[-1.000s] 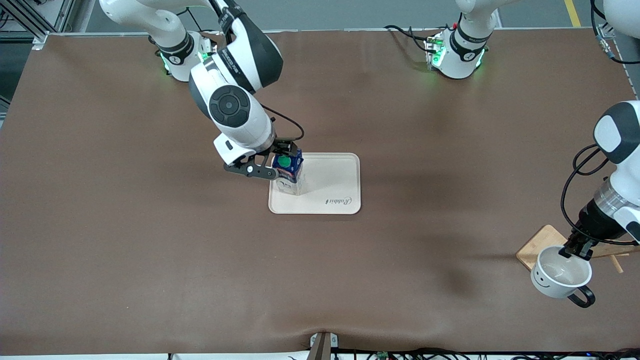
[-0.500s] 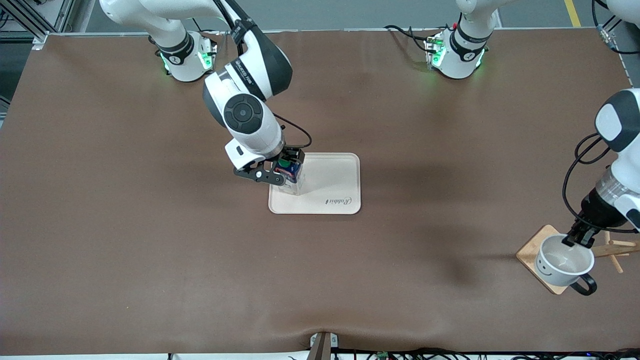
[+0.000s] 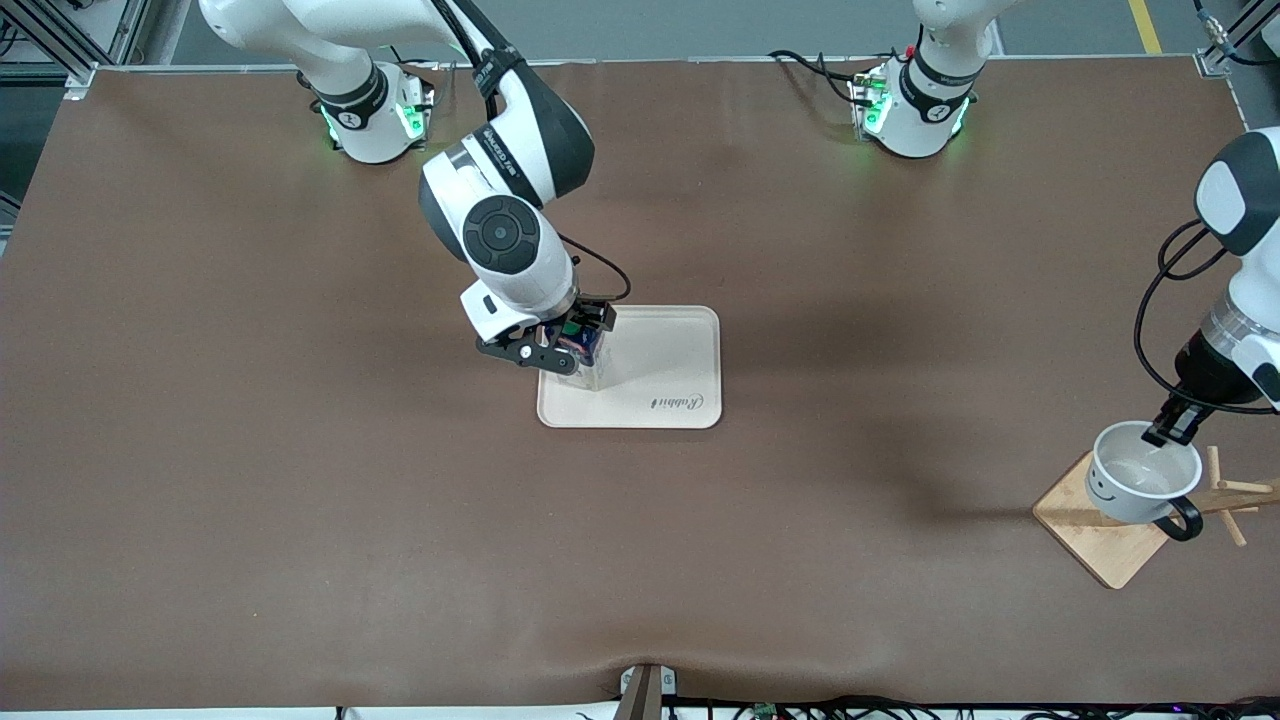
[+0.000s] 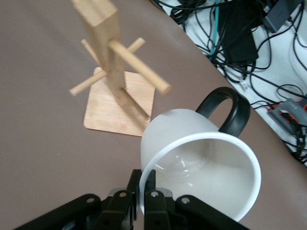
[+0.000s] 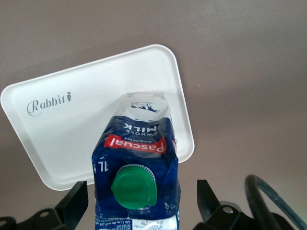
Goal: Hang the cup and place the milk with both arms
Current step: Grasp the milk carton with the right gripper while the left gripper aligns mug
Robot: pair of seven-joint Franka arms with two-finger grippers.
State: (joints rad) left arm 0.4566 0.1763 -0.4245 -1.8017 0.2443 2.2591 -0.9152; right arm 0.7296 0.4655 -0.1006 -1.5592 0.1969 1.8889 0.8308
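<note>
Front view: right gripper (image 3: 562, 345) w/ fingers spread beside milk (image 3: 580, 352) on tray (image 3: 668, 372); left gripper (image 3: 1168, 433) pinched cup (image 3: 1140, 482) rim over wooden rack (image 3: 1118, 530).

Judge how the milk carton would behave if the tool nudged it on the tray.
The milk carton is tall on a narrow base, so a high push probably tips it. The tray looks smooth, so a low push likely slides it. Its folded card top may dent.
</note>
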